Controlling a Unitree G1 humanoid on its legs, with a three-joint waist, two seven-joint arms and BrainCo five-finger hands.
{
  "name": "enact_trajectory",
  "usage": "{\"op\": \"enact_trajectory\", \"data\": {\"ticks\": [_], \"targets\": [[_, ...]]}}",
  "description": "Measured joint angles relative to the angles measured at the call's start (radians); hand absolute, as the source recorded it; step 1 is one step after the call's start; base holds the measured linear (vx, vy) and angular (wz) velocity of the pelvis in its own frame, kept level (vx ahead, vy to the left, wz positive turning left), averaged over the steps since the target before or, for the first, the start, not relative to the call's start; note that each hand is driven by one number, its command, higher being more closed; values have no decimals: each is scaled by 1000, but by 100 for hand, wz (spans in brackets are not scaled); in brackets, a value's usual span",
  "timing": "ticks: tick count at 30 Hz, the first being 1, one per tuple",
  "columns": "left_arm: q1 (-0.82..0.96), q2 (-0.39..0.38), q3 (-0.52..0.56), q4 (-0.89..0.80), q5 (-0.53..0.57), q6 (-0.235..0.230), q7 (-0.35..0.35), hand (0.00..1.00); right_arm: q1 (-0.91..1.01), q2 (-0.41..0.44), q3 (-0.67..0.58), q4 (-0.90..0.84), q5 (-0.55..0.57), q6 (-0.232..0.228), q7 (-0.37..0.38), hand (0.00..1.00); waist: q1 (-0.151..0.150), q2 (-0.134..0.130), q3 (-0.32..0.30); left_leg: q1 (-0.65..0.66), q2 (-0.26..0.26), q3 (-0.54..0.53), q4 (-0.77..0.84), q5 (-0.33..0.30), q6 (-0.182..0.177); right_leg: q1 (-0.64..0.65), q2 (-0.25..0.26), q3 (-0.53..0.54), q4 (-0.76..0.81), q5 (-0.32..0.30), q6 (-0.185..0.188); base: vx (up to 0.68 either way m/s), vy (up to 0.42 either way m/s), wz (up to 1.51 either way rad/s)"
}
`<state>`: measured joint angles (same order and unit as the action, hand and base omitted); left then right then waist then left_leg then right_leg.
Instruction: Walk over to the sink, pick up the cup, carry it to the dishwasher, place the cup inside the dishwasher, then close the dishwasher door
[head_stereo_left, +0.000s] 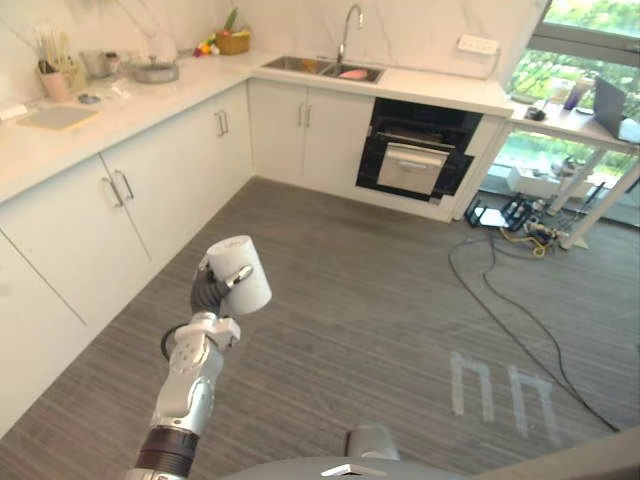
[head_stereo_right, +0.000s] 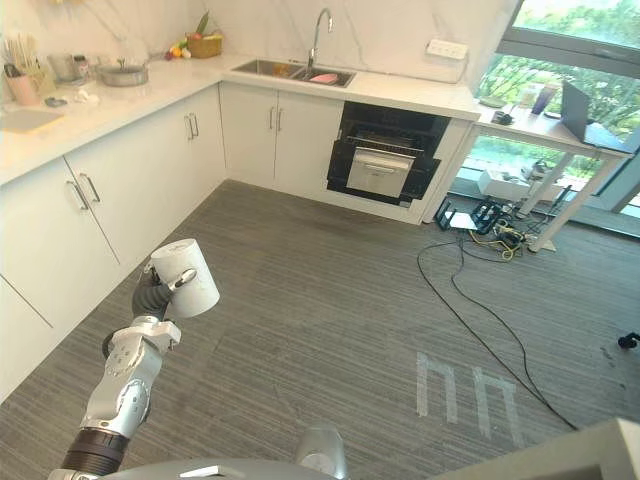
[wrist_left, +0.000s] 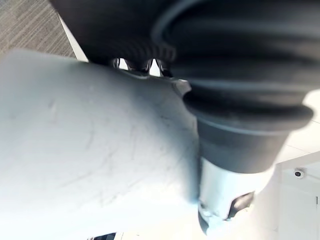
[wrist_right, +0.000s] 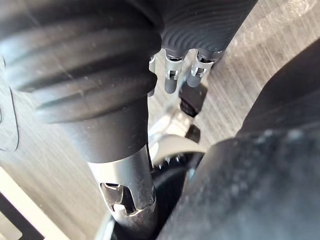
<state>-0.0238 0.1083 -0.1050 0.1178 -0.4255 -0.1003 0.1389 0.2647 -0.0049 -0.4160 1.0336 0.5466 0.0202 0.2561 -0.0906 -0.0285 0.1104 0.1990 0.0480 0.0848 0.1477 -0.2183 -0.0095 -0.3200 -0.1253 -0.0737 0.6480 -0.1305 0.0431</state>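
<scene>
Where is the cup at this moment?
In the head views the cup is at lower left, gripped in the left hand above the grey floor, beside the white cabinets and well short of the sink and the open dishwasher.

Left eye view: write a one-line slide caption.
Left robot hand holds a white cup over grey floor, dishwasher far ahead.

Both eye views look down from the head, sharing the floor (head_stereo_left: 380, 300) and far sink (head_stereo_left: 320, 68); wrist views sit very close, the left facing sideways, the right downward.

White cup (head_stereo_left: 243, 275); white cabinets (head_stereo_left: 300, 128); grey streaked floor (head_stereo_left: 400, 300); black, white-panelled dishwasher (head_stereo_left: 413, 165); white, faintly grey-veined wall (head_stereo_left: 410, 25).
</scene>
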Motion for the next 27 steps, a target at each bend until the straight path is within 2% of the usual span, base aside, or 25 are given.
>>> {"op": "enact_trajectory", "data": {"ticks": [1, 2, 4, 5, 6, 7, 9, 10, 11, 12, 13, 14, 15, 16, 17, 18, 19, 20, 21, 22, 23, 24, 25, 26, 27], "targets": [[-12, 0, -20, -1, 0, 0, -2, 100, -1, -4, -3, -2, 10, -7, -33, 0, -2, 16, 12, 28, 12, -4, -22, -12, -13, 4, 48, -9, -218, 46, 7, 558, -192, 36], [-18, -1, -30, -7, 0, 2, -6, 100, -1, -7, 0, -8, 16, -7, -51, 0, 1, 22, 17, 52, 14, -5, -37, -27, -21, 9, 65, -28, -354, 99, 16, 487, -189, 21], [-18, -9, -38, -49, -2, 3, -18, 100, 0, -9, 12, -45, 16, -6, -69, 0, 0, 16, 27, 118, 8, -10, -50, -80, -44, 25, 68, -52, -474, 184, -1, 496, -194, 20], [-18, -40, -39, -63, -2, 11, -21, 100, 4, -27, 11, -63, 19, -5, -71, 0, -9, 56, 35, 165, 44, -11, -55, -128, -27, 23, 89, -77, -387, 233, -11, 577, -205, 29], [-19, -63, -50, -77, -2, 13, -23, 100, 2, -52, 14, -83, 19, -4, -75, 0, -12, 102, 20, 174, 72, -11, -49, -144, -7, -4, 111, -93, -306, 167, -33, 569, -185, 22], [-25, -68, -57, -88, -2, 13, -31, 100, -8, -59, 18, -89, 20, -6, -79, 0, -11, 117, 15, 169, 78, -7, -24, -134, -8, -22, 113, -98, -255, 121, -35, 483, -210, 14], [-30, -77, -79, -101, -1, 13, -46, 100, -28, -42, 24, -120, 41, -18, -91, 0, -16, 109, 16, 145, 86, -31, 145, -56, -31, 7, 98, -111, -144, 0, -61, 571, -323, 19], [-25, -81, -88, -101, -1, 12, -46, 100, -28, -41, 25, -125, 50, -24, -92, 0, -17, 99, 19, 130, 93, -34, 215, -33, -56, 30, 98, -118, -135, -29, -64, 510, -294, 30], [-19, -100, -98, -105, 9, 11, -60, 100, -22, -36, 32, -124, 61, -40, -92, 0, -16, 100, 22, 59, 118, -47, 428, 37, -139, 87, 108, -128, -132, -80, -70, 497, -222, 21], [-12, -126, -95, -114, 21, -2, -68, 100, -11, -40, 51, -130, 70, -59, -92, 0, -9, 106, 20, -29, 141, -70, 659, 148, -195, 139, 126, -129, -135, -121, -71, 484, -182, 14], [-7, -135, -91, -120, 28, -7, -74, 100, -1, -43, 64, -141, 75, -71, -91, 0, -5, 110, 19, -75, 156, -63, 769, 164, -186, 167, 138, -129, -140, -137, -75, 448, -107, -4], [7, -139, -87, -148, 36, -12, -86, 100, 7, -43, 93, -166, 75, -107, -92, 0, 5, 113, 20, -160, 193, -30, 941, 147, -149, 226, 161, -129, -157, -164, -89, 443, -78, -10], [19, -138, -74, -168, 36, -19, -100, 100, 13, -45, 113, -181, 77, -136, -93, 0, 10, 112, 21, -238, 220, 9, 1032, 107, -88, 290, 180, -121, -193, -178, -106, 431, -67, -15], [27, -139, -61, -180, 36, -20, -104, 100, 11, -47, 127, -195, 80, -150, -93, 0, 14, 110, 21, -275, 224, 33, 1040, 80, -55, 320, 187, -107, -214, -180, -114, 418, -37, -38], [32, -134, -41, -188, 34, -31, -108, 100, -8, -53, 143, -212, 99, -168, -93, 0, 34, 102, 18, -340, 219, 86, 984, 24, -22, 367, 189, -74, -257, -175, -130, 420, 7, -70], [32, -116, -27, -189, 35, -39, -110, 100, -37, -58, 158, -240, 126, -176, -93, 0, 54, 94, 16, -386, 202, 135, 824, -18, -2, 414, 180, -41, -318, -165, -132, 436, 36, -83], [32, -104, -21, -189, 35, -46, -111, 100, -62, -67, 170, -243, 136, -179, -93, 0, 59, 85, 16, -403, 181, 148, 710, -27, 0, 432, 172, -21, -346, -157, -128, 468, 96, -91], [33, -87, -16, -188, 36, -57, -110, 100, -116, -66, 191, -243, 152, -181, -93, 0, 65, 61, 15, -413, 121, 141, 407, 3, -10, 462, 141, 12, -386, -149, -112, 392, 113, -73], [35, -85, -15, -189, 37, -61, -110, 100, -134, -71, 207, -245, 161, -186, -95, 0, 68, 56, 8, -418, 96, 120, 244, 49, -25, 474, 132, 33, -406, -143, -98, 502, 180, -89], [35, -84, -17, -200, 39, -65, -104, 100, -160, -92, 230, -264, 174, -192, -104, 0, 78, 69, 2, -469, 82, 56, 58, 112, -62, 492, 134, 68, -446, -147, -74, 538, 246, -85], [35, -87, -18, -205, 40, -65, -96, 100, -195, -111, 251, -270, 176, -195, -120, 0, 81, 81, 1, -516, 89, 11, 17, 137, -108, 522, 135, 104, -465, -161, -48, 687, 369, -86], [35, -87, -17, -199, 40, -65, -92, 100, -199, -114, 257, -270, 176, -195, -129, 0, 84, 85, 2, -518, 89, 1, -2, 153, -117, 545, 132, 125, -468, -167, -35, 879, 491, -106], [37, -65, -13, -162, 37, -67, -72, 100, -200, -97, 261, -264, 173, -191, -136, 0, 92, 52, -12, -485, 57, -2, 72, 300, -83, 604, 87, 203, -456, -178, -14, 771, 450, -91], [37, -55, -4, -161, 37, -67, -67, 100, -199, -90, 261, -258, 173, -190, -136, 0, 92, 38, -17, -485, 43, -4, 107, 299, -64, 601, 71, 225, -433, -175, -18, 641, 367, -89], [36, -45, 10, -161, 37, -69, -64, 100, -199, -83, 259, -251, 173, -187, -137, 0, 89, 23, -17, -485, 27, -2, 147, 274, -24, 595, 53, 240, -400, -169, -17, 635, 365, -46]]}}
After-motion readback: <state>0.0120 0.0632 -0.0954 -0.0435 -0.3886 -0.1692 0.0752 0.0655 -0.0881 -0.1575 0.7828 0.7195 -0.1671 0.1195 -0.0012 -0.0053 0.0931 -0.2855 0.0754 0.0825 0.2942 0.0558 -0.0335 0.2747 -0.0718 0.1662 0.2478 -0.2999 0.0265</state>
